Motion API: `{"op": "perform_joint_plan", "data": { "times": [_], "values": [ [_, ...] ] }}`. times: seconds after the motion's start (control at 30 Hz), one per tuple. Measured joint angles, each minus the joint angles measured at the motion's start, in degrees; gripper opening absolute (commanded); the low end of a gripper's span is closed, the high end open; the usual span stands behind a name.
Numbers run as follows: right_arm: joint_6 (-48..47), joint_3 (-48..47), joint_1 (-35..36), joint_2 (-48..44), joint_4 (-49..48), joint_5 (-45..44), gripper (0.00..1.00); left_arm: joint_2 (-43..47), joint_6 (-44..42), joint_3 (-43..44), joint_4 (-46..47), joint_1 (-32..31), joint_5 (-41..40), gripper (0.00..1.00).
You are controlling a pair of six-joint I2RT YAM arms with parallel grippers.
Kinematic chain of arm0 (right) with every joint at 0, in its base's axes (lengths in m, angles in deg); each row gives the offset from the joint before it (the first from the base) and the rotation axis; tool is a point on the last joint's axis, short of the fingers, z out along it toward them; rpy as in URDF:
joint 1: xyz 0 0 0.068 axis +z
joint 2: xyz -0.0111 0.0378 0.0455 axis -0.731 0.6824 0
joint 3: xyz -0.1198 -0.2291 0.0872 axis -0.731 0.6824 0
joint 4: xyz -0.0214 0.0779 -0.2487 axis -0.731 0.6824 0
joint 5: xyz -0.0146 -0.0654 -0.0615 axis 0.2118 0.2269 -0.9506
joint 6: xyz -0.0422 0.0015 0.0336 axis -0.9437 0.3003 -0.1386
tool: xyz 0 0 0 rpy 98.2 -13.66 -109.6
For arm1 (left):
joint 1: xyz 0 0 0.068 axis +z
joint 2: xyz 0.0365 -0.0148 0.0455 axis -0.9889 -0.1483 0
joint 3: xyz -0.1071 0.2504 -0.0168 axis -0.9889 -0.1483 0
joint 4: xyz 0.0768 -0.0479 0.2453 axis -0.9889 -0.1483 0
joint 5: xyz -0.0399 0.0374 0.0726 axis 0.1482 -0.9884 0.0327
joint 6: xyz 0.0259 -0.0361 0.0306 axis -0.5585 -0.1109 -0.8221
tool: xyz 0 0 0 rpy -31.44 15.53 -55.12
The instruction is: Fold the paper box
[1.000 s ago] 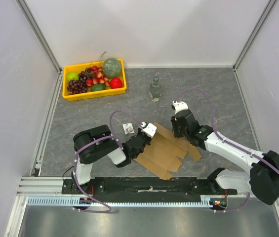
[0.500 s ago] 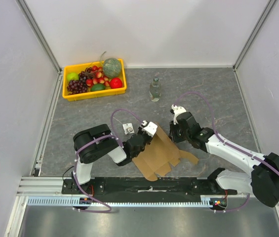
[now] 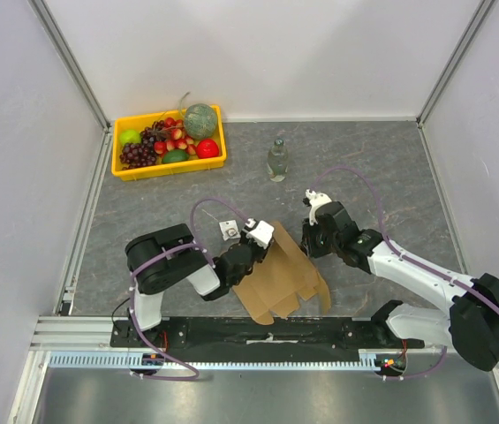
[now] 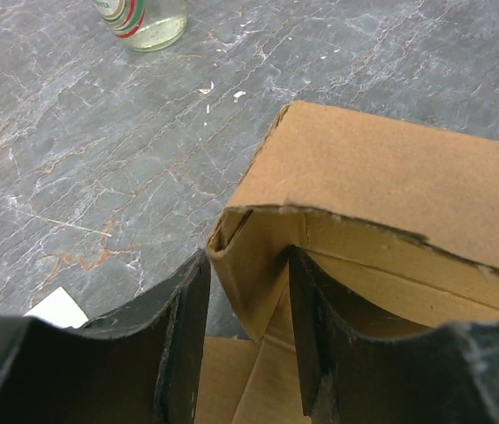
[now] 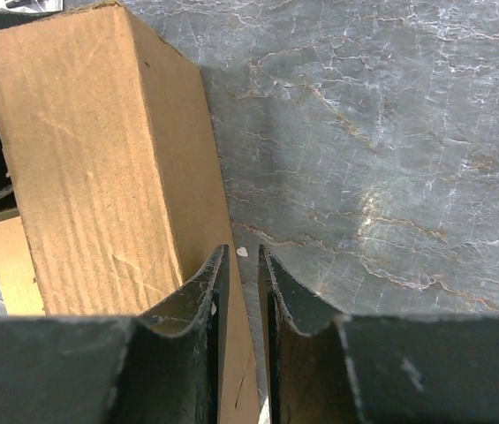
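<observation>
One left hand [image 4: 249,261], one right hand [image 5: 243,256] straddle one paper box [image 3: 280,278].

The paper box [image 3: 280,278] stood partly folded by the worktop's [image 3: 390,168] near edge, the left hand [image 3: 256,247] at its left side, the right hand [image 3: 307,238] at its right side; a fruit tray [image 3: 170,171] filled the far left corner

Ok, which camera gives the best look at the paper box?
Top external: nearly the whole paper box shows, outline and flaps together. The left wrist view shows only one open corner of it up close. The right wrist view shows one long side panel, cropped.
</observation>
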Motion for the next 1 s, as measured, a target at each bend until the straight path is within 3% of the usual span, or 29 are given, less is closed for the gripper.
{"op": "perform_joint_plan", "data": {
  "times": [0.53, 1.0],
  "values": [
    [1.11, 0.35, 0.0, -0.66, -0.57, 1.09, 0.26, 3.72, 4.11, -4.92, 0.94, 0.0, 1.55, 0.4],
    [2.45, 1.14, 0.0, -1.01, -3.21, 4.79, 0.25, 3.26, 4.68, -4.39, 1.92, 0.0, 2.32, 0.21]
  ]
}}
